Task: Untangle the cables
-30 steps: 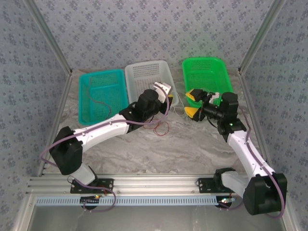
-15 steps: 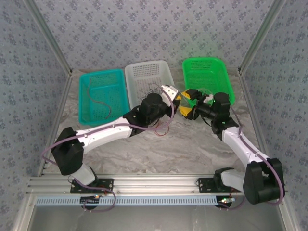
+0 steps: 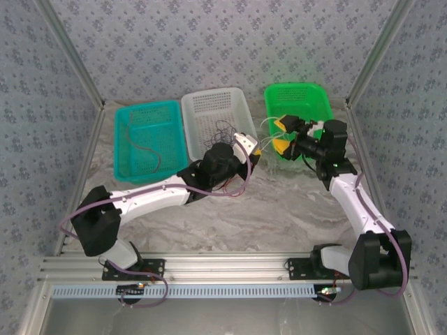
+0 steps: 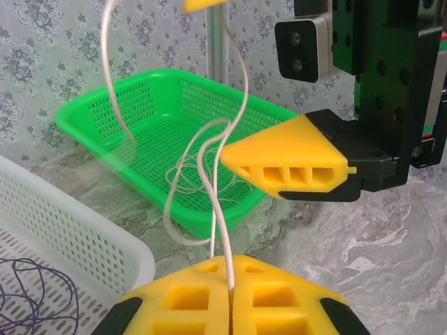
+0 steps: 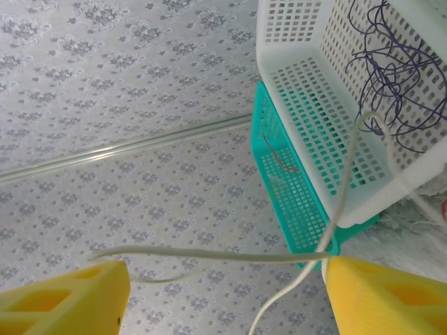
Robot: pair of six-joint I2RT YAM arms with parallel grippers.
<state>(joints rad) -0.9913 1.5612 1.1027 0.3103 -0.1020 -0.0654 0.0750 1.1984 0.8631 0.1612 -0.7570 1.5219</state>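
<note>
As the overhead camera has it, my left hand (image 3: 255, 149) sits just off the near right corner of the white basket (image 3: 209, 105). My right hand (image 3: 279, 135) faces it from the near left edge of the green basket (image 3: 311, 98), the two close together above the tabletop (image 3: 279, 209). A whitish cable (image 3: 266, 125) arcs between them. A purple cable (image 3: 227, 129) is curled in the white basket, and a red cable (image 3: 143, 150) lies in the teal basket (image 3: 164, 112). From my left wrist, the fingers (image 4: 174, 300) of my left hand are pressed together, pinching the whitish cable (image 4: 225, 258). It rises in loose bends past one yellow finger (image 4: 286, 164) of my right hand, and whitish loops lie inside the green basket (image 4: 140, 98). From my right wrist, my right hand (image 5: 227, 272) is spread wide. The whitish cable (image 5: 223, 256) stretches across the gap between its two yellow fingers, unclamped. Beyond it are the white basket (image 5: 314, 84) with the purple cable (image 5: 391, 77) and the teal basket (image 5: 293, 181) with the red cable (image 5: 279, 157).
</note>
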